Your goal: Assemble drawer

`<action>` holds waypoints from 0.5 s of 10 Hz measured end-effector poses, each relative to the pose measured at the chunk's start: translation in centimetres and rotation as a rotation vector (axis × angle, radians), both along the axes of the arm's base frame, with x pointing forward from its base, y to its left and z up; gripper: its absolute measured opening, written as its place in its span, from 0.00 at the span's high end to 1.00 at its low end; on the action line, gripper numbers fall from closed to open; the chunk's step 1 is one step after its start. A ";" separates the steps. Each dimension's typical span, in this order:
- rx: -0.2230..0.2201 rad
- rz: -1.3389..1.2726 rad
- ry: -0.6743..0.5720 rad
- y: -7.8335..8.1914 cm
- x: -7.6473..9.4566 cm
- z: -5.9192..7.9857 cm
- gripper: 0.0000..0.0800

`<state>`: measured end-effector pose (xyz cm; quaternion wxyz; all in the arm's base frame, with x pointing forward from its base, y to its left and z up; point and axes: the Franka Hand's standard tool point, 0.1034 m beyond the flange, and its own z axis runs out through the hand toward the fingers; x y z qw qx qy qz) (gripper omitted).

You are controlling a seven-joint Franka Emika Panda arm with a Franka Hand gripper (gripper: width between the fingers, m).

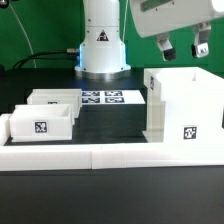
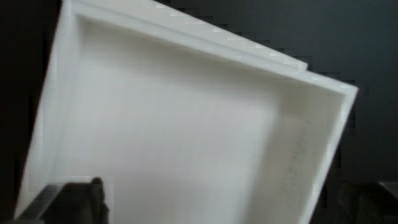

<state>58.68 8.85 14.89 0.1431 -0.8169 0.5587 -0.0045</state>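
Observation:
The large boxy white shell (image 1: 185,100) stands at the exterior view's right, open side up, with a square tag on its front face. Two small white trays (image 1: 40,122) (image 1: 55,98) sit at the left, the front one showing a tag. My gripper (image 1: 183,47) hangs open and empty above the shell, not touching it. In the wrist view the shell's hollow inside (image 2: 178,120) fills the picture. My gripper (image 2: 222,205) is spread wide there, and two dark fingertips show at the edge.
The marker board (image 1: 105,98) lies flat between the trays and the shell. A low white border wall (image 1: 110,152) runs along the front. The robot's base (image 1: 100,40) stands at the back on the black table.

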 end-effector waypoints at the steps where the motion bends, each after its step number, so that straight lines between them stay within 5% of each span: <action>1: -0.004 0.017 0.002 0.2 -0.1 -0.3 0.19; 4: -0.048 0.258 -0.052 0.1 -0.2 -0.5 0.19; 5: -0.094 0.399 -0.068 -0.3 -0.3 -0.5 0.19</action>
